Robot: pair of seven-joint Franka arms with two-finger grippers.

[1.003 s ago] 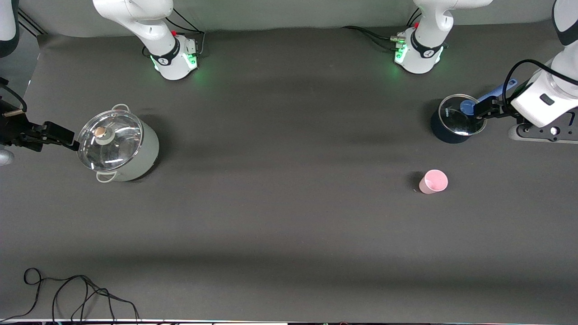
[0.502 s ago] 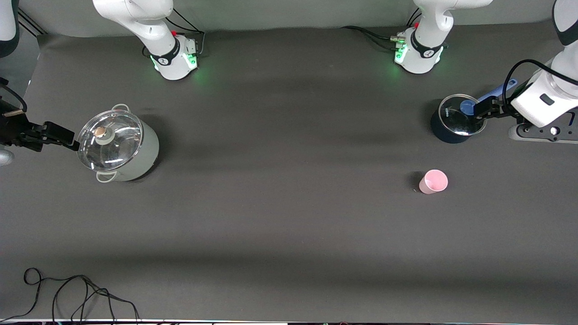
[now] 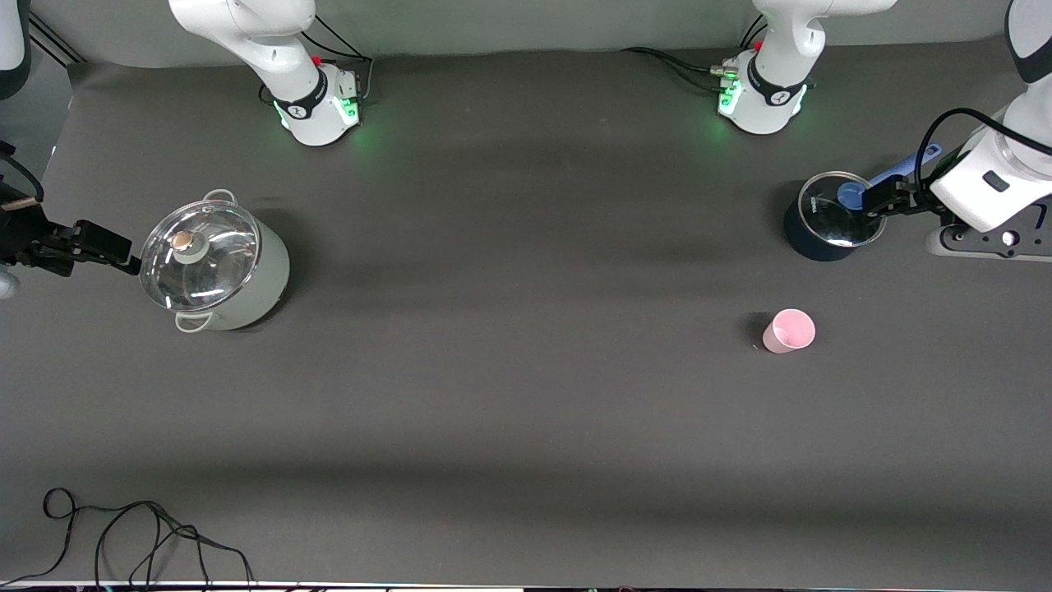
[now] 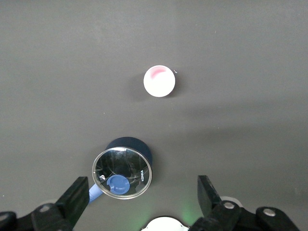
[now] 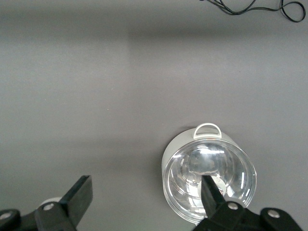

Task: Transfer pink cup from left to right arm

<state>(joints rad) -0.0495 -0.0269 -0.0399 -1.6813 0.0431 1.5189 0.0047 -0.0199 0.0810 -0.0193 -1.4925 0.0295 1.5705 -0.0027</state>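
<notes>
Cup upright on the table, untouched, toward the left arm's end, nearer the front camera than the dark pot. Nothing held yet; judged the opening step, with the pickup not begun.

Left gripper hangs high over the dark pot, fingers spread wide and empty. Right gripper hangs at the right arm's end of the table, beside the grey pot's glass lid, also wide and empty; that arm waits.

Next move, as I read it: left gripper shifts off the pot to over the cup, descends, and closes across the tapered wall below the rim, leaving room for the right gripper to take hold later.

Views differ. Left wrist view looks straight down into the cup, showing it empty, and shows a blue knob on the dark pot's lid. Right wrist view shows only the grey pot and a cable; no cup. Only the front view gives both arms at once.
</notes>
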